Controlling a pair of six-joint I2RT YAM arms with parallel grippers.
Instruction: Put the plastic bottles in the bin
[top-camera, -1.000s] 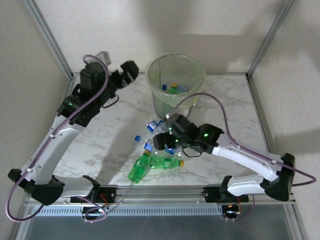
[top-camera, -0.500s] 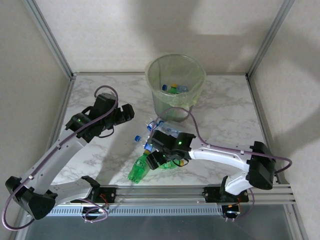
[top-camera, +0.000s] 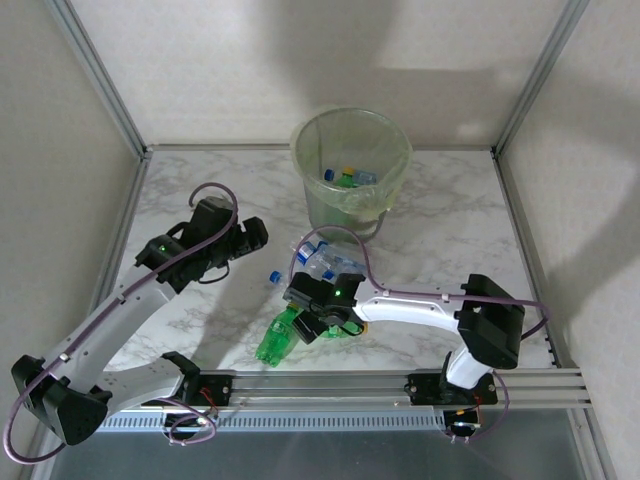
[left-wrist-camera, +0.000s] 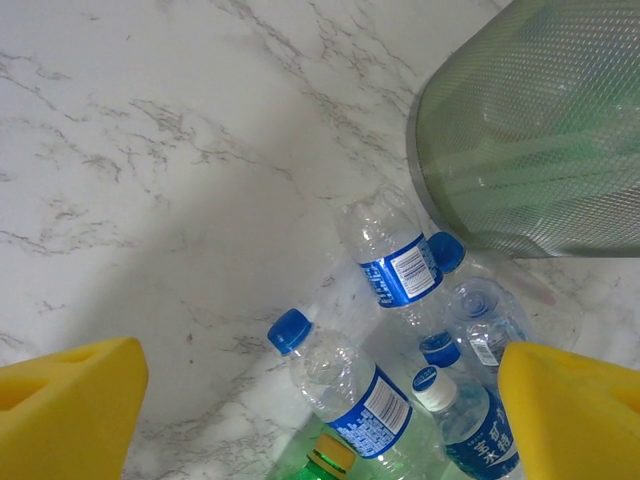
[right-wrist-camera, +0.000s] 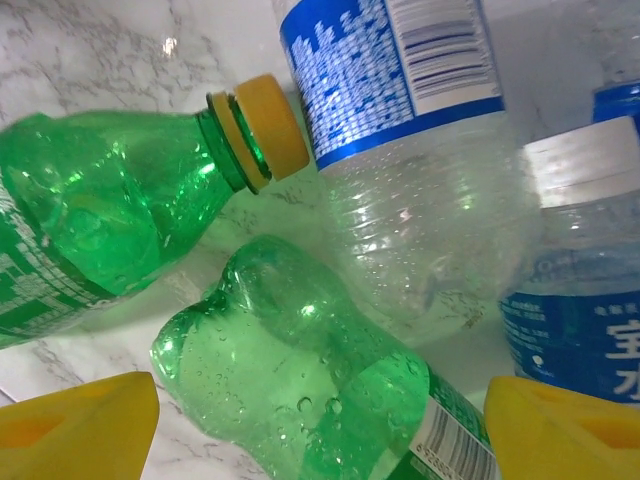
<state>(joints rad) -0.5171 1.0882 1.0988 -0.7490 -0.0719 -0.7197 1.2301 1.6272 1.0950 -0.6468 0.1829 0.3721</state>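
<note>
Fingers (left-wrist-camera: 65, 410) of the left gripper (left-wrist-camera: 320, 405) stood wide apart and held nothing. The bottles (left-wrist-camera: 395, 270) lay on the table (left-wrist-camera: 150, 150) below, right beside the bin (left-wrist-camera: 540, 130). At the right wrist, the right gripper (right-wrist-camera: 320, 425) was wide open too, with a green bottle (right-wrist-camera: 310, 385) between its fingers, not squeezed. From above, more bottles (top-camera: 345, 177) sat inside the bin.

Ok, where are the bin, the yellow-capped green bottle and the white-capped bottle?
bin (top-camera: 338, 210), top view, front wall.
yellow-capped green bottle (right-wrist-camera: 125, 220), right wrist view, crumpled body.
white-capped bottle (left-wrist-camera: 468, 432), left wrist view, blue label.
</note>
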